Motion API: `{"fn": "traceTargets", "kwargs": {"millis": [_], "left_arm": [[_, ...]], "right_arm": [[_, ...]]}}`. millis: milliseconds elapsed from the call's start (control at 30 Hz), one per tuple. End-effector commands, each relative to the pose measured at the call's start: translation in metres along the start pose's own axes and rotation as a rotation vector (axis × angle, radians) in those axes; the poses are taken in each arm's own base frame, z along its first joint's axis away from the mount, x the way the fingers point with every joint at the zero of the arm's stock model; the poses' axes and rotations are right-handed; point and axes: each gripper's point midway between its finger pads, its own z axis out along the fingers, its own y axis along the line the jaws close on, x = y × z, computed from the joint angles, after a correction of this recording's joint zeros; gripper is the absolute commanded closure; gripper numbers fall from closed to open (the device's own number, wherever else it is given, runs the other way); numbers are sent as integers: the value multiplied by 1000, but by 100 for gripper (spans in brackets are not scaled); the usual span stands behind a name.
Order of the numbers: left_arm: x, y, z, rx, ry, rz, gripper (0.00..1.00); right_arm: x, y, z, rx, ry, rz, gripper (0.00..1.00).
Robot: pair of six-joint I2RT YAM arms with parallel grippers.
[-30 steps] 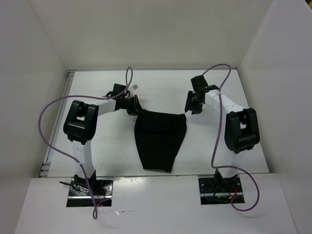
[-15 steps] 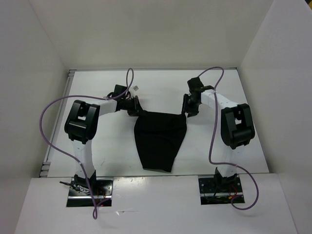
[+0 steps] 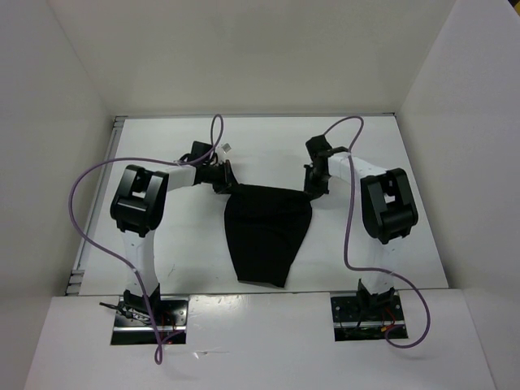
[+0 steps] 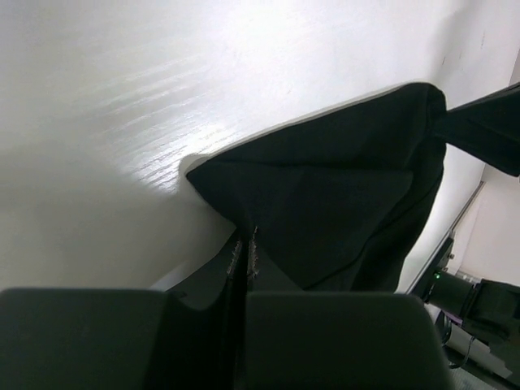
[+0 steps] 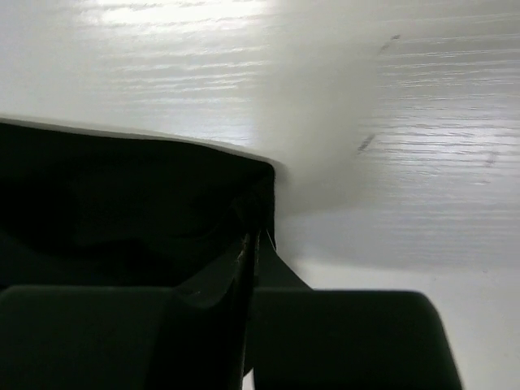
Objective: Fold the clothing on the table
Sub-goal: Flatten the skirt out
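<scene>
The clothing [image 3: 268,231] lies flat on the table [image 3: 268,142] in the middle of the top view. It is a black piece, wide along its upper edge and narrowing to a blunt end toward the bottom of the frame, near the arms' bases. The upper edge runs almost straight between the two arms.

The left tool [image 3: 228,185] sits at the upper left corner of the cloth. In the left wrist view its fingers are pressed together with no gap. The fabric runs in between them just behind the pointed corner, so it has a pinch on that corner. The right tool [image 3: 312,187] is at the upper right corner. In the right wrist view its fingers are likewise closed tight at the corner edge, and it looks to have the hem nipped, though how many layers are caught cannot be told.

This looks like the start of a fold: both upper corners are taken and the cloth is not yet lifted. The cloth should be light and limp, so it will likely sag between the two grips and drag along the table rather than hold a shape. The corners are the right hold. Both should rise and travel together toward the lower end with the edge lightly stretched, or the middle may bunch. A thin pinch could slip out.
</scene>
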Motion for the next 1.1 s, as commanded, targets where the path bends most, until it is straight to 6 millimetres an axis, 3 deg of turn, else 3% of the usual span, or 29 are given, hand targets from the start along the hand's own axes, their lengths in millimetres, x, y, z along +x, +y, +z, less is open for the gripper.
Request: {"fn": "traceTargets", "kwargs": {"millis": [0, 133, 200, 267, 300, 367, 433, 567, 600, 733, 867, 1067], "left_arm": [[-26, -6, -16, 13, -79, -2, 100], [-35, 13, -32, -64, -153, -76, 100], [-34, 28, -36, -94, -166, -126, 100], [-36, 26, -36, -90, -173, -133, 100], [-33, 31, -32, -96, -163, -142, 100], [-30, 26, -24, -32, -129, -160, 100], [-36, 25, -20, -15, -133, -159, 100], [-32, 21, -9, -4, -107, -151, 100], [-32, 21, -9, -4, -107, -151, 100], [-29, 22, -2, -5, -94, -151, 100], [-28, 27, 2, -10, -86, -159, 100], [-31, 36, 1, -12, -89, -157, 100]], "right_arm": [[-41, -31, -36, 119, -174, 67, 100], [-57, -69, -49, 213, -230, 188, 100], [-63, -71, -52, 193, -248, 235, 100], [-70, -66, -59, 146, -281, 255, 100], [-71, -53, -58, 74, -266, 238, 95], [-74, -37, -62, -13, -268, 206, 60], [-78, -24, -70, -89, -287, 195, 56], [-89, -18, -103, -134, -407, 162, 45], [-90, -20, -103, -124, -411, 154, 45], [-87, -24, -82, -92, -339, 127, 46], [-77, -12, -39, -163, -218, 55, 53], [-69, 0, -14, -240, -155, -1, 54]]}}
